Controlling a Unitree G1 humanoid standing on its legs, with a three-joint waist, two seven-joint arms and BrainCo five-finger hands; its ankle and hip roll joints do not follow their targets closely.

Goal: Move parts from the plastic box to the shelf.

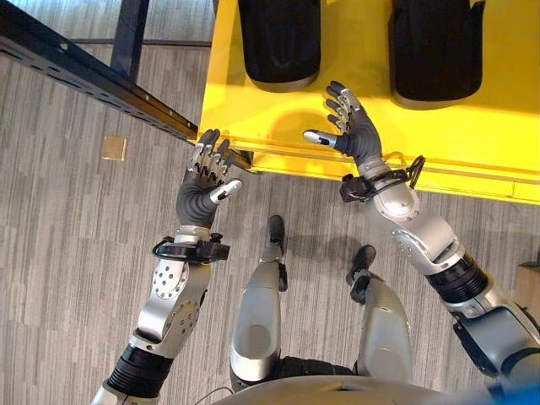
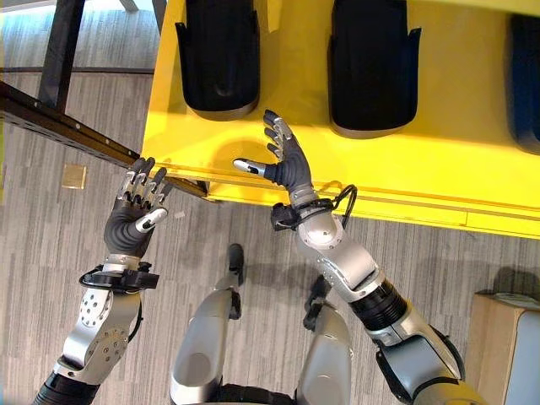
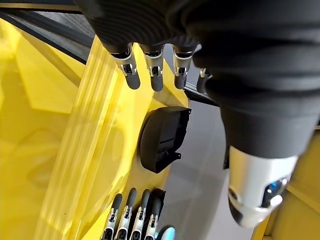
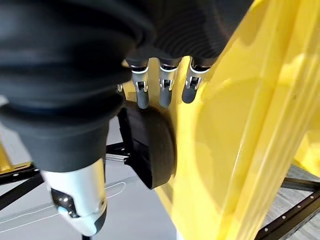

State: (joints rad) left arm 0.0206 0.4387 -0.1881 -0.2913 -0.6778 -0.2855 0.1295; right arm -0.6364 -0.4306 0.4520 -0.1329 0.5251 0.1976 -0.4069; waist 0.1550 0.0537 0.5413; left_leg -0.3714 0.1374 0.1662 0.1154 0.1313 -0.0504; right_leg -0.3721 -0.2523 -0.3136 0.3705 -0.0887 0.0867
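right hand [image 1: 353,126] is raised with fingers spread wide and empty, over the near rim of the yellow plastic box [image 1: 472,143]. left hand [image 1: 205,173] hovers open and empty by the box's corner. three dark parts [image 1: 278,42] lie inside, beyond both hands.

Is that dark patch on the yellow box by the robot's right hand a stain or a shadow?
A shadow, it seems: in the left eye view it lies on the yellow box just beside the open right hand; in the right wrist view a soft darker patch shows on the yellow surface too. The open left hand is over the floor.
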